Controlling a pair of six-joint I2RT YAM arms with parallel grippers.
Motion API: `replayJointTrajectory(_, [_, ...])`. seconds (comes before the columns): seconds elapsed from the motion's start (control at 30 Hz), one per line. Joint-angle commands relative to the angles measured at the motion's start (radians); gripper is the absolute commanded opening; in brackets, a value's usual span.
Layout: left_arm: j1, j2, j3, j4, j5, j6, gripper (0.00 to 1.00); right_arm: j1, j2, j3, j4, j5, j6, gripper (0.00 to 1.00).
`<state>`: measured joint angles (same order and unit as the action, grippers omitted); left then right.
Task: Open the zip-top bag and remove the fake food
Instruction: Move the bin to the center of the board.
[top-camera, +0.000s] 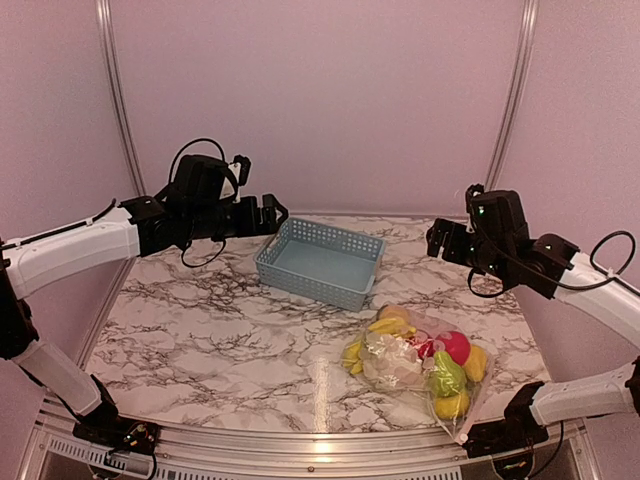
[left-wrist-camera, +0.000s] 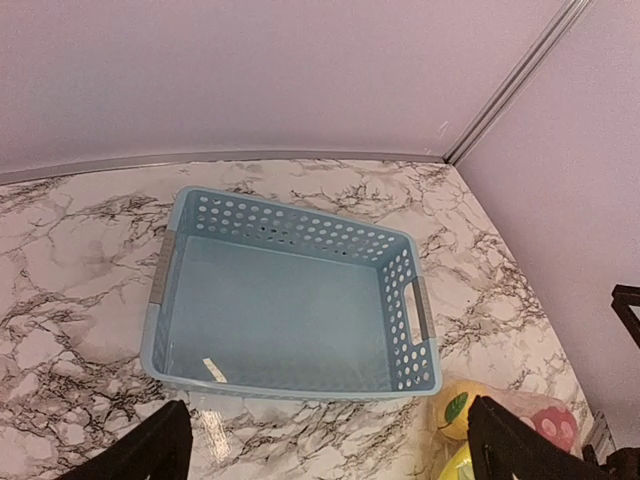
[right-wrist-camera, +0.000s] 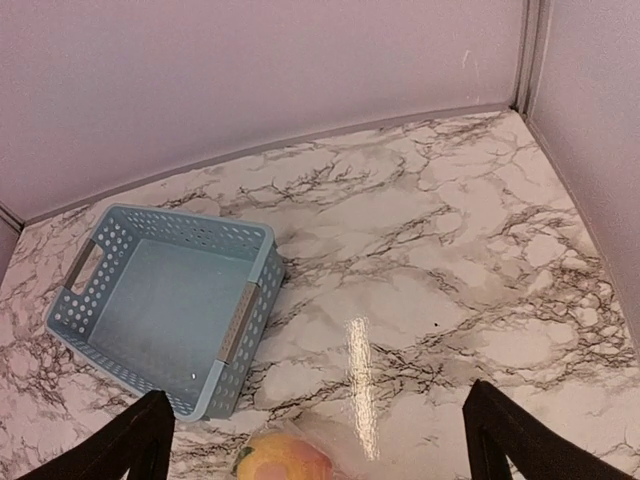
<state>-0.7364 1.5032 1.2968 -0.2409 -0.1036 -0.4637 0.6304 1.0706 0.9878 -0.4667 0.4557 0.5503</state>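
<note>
The clear zip-top bag (top-camera: 418, 362) lies flat on the marble table at the front right, full of fake food: yellow bananas (top-camera: 355, 352), white cauliflower (top-camera: 390, 362), a pink apple (top-camera: 455, 346), a green fruit (top-camera: 447, 378) and a lemon (top-camera: 451, 405). My left gripper (top-camera: 275, 215) is open and empty, held high just left of the blue basket. My right gripper (top-camera: 437, 240) is open and empty, held high behind the bag. The left wrist view shows its gripper (left-wrist-camera: 330, 455) above the basket's near side, with an orange-yellow fruit (left-wrist-camera: 462, 408) at the bottom right. The right wrist view shows its gripper (right-wrist-camera: 325, 450) above that fruit (right-wrist-camera: 285, 458).
A light blue slotted basket (top-camera: 268, 258) stands empty at the back middle of the table; it also shows in the left wrist view (left-wrist-camera: 400, 300) and the right wrist view (right-wrist-camera: 245, 320). Pink walls close in the back and sides. The table's metal front edge (top-camera: 300, 445) runs just below the bag.
</note>
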Motion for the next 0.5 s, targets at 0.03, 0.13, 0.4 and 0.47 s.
replayJointTrajectory(0.03, [-0.009, 0.027, -0.027, 0.054, 0.07, -0.034, 0.99, 0.006, -0.008, -0.013, -0.133, 0.008, 0.062, 0.99])
replayJointTrajectory(0.13, [-0.028, 0.044, -0.04, 0.074, 0.095, -0.051, 0.99, 0.006, -0.015, -0.029, -0.222, 0.005, 0.103, 0.99])
replayJointTrajectory(0.4, [-0.078, 0.074, -0.096, 0.101, 0.153, -0.096, 0.99, 0.005, -0.113, -0.133, -0.353, -0.09, 0.199, 0.99])
replayJointTrajectory(0.47, [-0.09, 0.079, -0.116, 0.101, 0.166, -0.105, 0.99, 0.004, -0.15, -0.153, -0.371, -0.16, 0.192, 0.99])
